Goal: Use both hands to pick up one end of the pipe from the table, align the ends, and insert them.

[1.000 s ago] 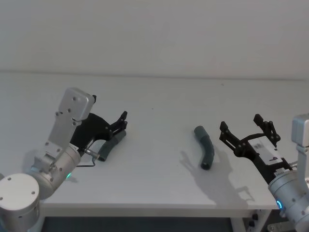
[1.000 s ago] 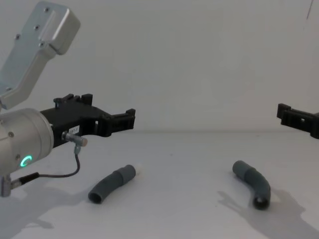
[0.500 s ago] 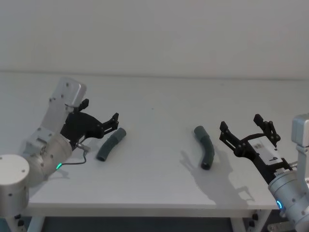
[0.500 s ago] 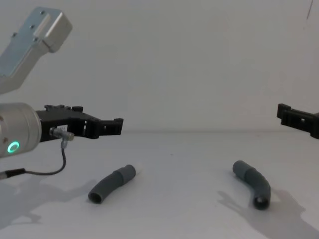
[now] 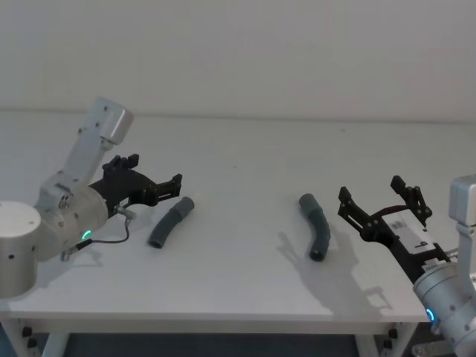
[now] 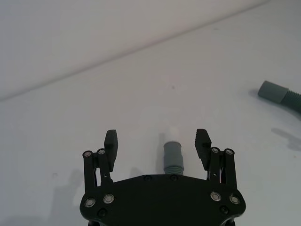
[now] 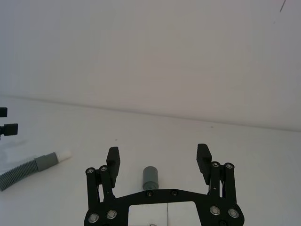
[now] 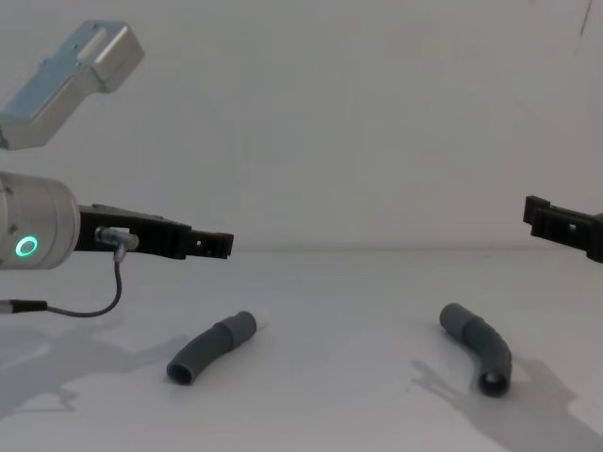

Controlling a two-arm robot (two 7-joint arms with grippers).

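Two pipe pieces (image 5: 170, 222) (image 5: 316, 225) lie untouched; left end effector (image 5: 156, 169) and right end effector (image 5: 370, 188) gape empty.

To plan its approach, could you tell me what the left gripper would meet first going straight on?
Probably nothing: the left gripper points level above the white-tipped pipe piece and would likely pass over it; depth is unclear.

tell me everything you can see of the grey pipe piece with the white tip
The dark grey bent pipe piece lies flat on the white table, on the robot's left. It has a ribbed flexible part, a smooth grey cuff and a narrower white tip. Only the table touches it; the open left gripper hovers above, apart.
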